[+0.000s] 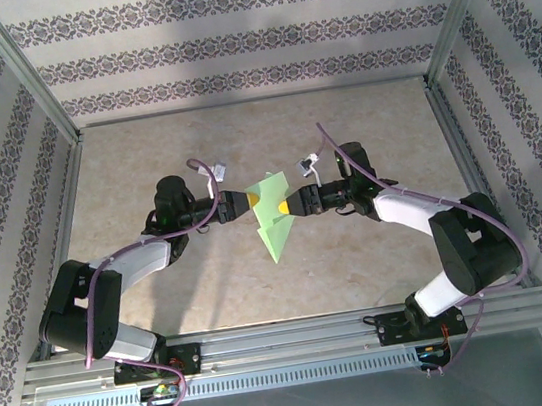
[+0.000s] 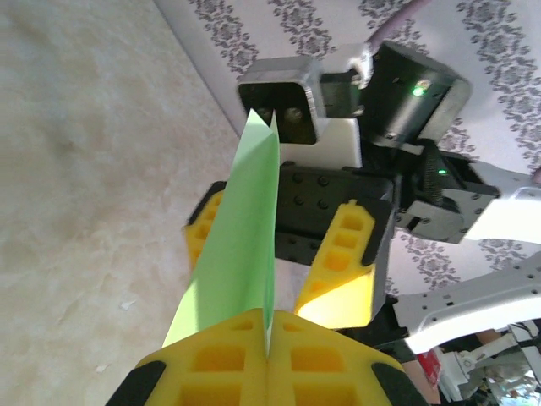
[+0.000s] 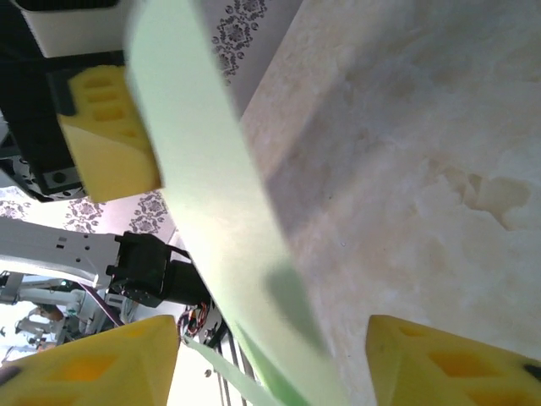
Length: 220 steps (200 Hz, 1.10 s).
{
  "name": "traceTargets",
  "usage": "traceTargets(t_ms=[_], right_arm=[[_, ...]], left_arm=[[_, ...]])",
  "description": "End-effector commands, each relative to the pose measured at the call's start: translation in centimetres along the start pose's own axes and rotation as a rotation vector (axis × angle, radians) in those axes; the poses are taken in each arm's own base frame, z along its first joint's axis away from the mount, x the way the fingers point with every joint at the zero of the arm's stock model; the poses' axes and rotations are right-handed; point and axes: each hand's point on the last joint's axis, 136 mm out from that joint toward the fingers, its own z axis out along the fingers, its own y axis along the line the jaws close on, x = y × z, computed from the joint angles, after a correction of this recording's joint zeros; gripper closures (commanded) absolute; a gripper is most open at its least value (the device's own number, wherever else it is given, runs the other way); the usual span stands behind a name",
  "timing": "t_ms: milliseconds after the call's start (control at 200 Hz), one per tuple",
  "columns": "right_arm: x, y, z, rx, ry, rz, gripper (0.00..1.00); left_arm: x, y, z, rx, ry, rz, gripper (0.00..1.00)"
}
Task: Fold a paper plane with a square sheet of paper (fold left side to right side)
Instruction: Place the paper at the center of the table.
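The table (image 1: 382,127) has a pale beige, marbled top, matte and faintly mottled, enclosed on 3 sides by walls (image 1: 228,42) papered in off-white with dark floral bands. Bare metal posts (image 1: 25,71) stand at the back corners, and a ribbed metal rail (image 1: 290,340) carrying both arm bases runs along the near edge. Over the middle of the table the 2 arms meet nose to nose. Between them the pale green paper plane (image 1: 273,231) is held up off the surface, its sharp tip pointing down toward the near edge. The left gripper (image 1: 248,202) is clamped on the plane's upper part: in the left wrist view its yellow fingers (image 2: 220,365) press together with the paper's edge pinched in the seam. The right gripper (image 1: 280,208) faces it from the other side with its jaws apart. In the right wrist view its fingertips (image 3: 448,364) stand wide on either side of the green strip, gripping nothing.
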Motion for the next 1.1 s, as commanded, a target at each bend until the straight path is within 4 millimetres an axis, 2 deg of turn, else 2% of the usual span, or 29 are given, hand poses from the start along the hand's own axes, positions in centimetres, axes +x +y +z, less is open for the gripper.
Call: traceTargets(t_ms=[0, 225, 575, 705, 784, 819, 859, 964, 989, 1049, 1094], right_arm=[[-1.1, 1.9, -0.4, -0.052, -0.006, -0.067, 0.49], [-1.6, 1.8, -0.3, -0.045, -0.007, -0.061, 0.61], [-2.7, 0.1, 0.3, 0.028, -0.007, -0.040, 0.73], [-2.9, -0.9, 0.5, 0.070, -0.008, -0.025, 0.82], [-2.9, -1.5, 0.7, 0.088, -0.005, -0.014, 0.91], [-2.8, -1.8, 0.8, 0.094, -0.001, -0.004, 0.96], [-2.4, -2.2, 1.1, 0.101, 0.009, 0.011, 1.00], [-1.3, -4.1, 1.7, 0.149, 0.040, 0.058, 1.00], [-0.9, -4.8, 1.9, 0.166, 0.047, 0.073, 1.00], [-0.2, -6.5, 2.1, 0.213, 0.051, 0.114, 1.00], [0.1, -7.8, 2.1, 0.261, 0.043, 0.152, 1.00]], left_arm=[[0.4, 1.7, -0.2, -0.077, 0.014, 0.012, 1.00], [1.1, 2.3, -0.2, -0.097, 0.036, -0.002, 1.00], [1.8, 2.3, -0.2, -0.087, 0.065, -0.008, 1.00], [2.1, 2.5, -0.3, -0.089, 0.070, -0.011, 1.00], [2.4, 2.8, -0.3, -0.098, 0.077, -0.015, 1.00], [2.5, 3.0, -0.3, -0.111, 0.080, -0.013, 0.94], [2.7, 3.6, -0.4, -0.139, 0.083, -0.012, 0.82], [3.1, 5.4, -1.1, -0.254, 0.085, -0.002, 0.67], [3.1, 5.8, -1.3, -0.287, 0.087, 0.002, 0.64], [3.2, 6.8, -2.1, -0.373, 0.082, 0.017, 0.50], [3.1, 7.3, -2.8, -0.440, 0.077, 0.033, 0.46]])
